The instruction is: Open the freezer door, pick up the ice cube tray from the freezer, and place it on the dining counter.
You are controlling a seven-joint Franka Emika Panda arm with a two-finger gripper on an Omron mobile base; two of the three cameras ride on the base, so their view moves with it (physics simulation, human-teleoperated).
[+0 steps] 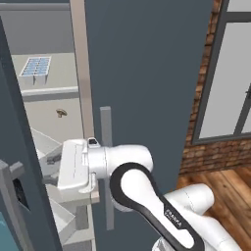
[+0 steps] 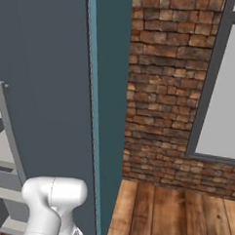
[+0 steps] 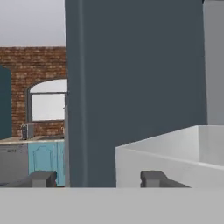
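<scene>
Up on the freezer's top shelf, well above the gripper, the ice cube tray is seen lying flat, while the fingers are parted and nothing is held.

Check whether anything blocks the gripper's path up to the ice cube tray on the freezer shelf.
Nothing visible does. The freezer door is swung open, and the ice cube tray lies exposed on an upper shelf. The gripper, jaws apart and empty, sits lower, beside a white door bin, so it must rise past the shelf edge.
</scene>
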